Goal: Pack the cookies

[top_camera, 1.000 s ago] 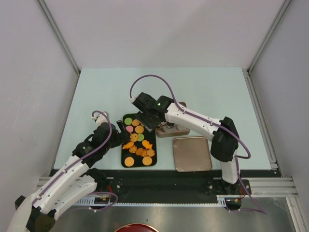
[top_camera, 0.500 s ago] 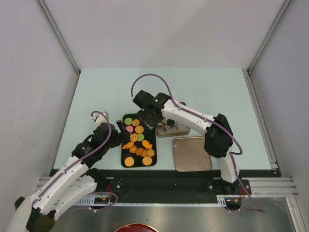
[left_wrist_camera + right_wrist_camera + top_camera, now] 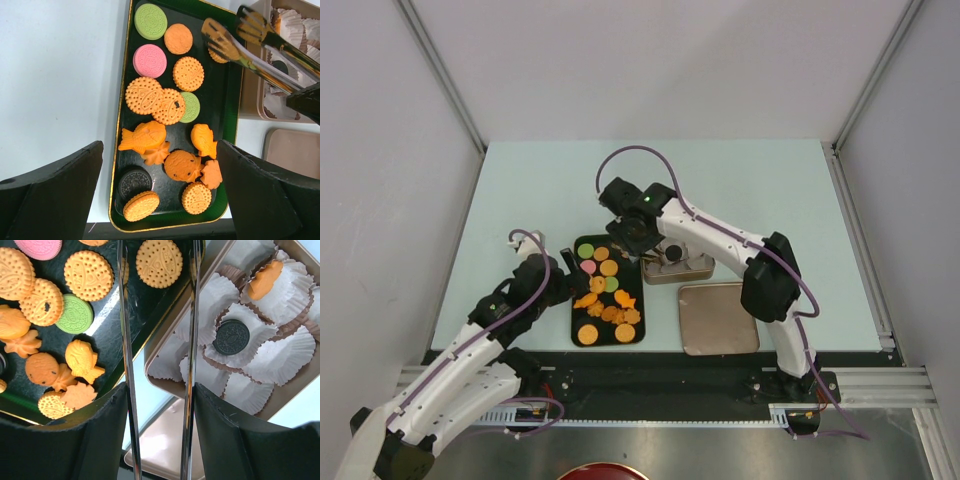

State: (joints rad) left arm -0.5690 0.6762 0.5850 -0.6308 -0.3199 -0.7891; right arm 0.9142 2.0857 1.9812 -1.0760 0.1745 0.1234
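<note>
Most cookies (image 3: 144, 95) are lying on the black tray (image 3: 222, 107), round orange ones mixed with green, pink, one dark and some fish- and leaf-like orange shapes; two more are sitting in white paper cups (image 3: 280, 352) inside the tin (image 3: 248, 85) just right of the tray, namely a dark cookie (image 3: 231, 337) and an orange cookie (image 3: 265, 277) of irregular shape; the right gripper (image 3: 160, 395) is clamping a pair of metal tongs (image 3: 260, 47), whose tips are standing apart and carrying nothing, hanging over the tray's far right edge beside the tin; the left gripper (image 3: 160, 150) is hovering by the tray's near left side with its jaws spread wide, gripping nothing; the lid (image 3: 717, 318) is lying on the table (image 3: 520, 200) just in front of the tin.
</note>
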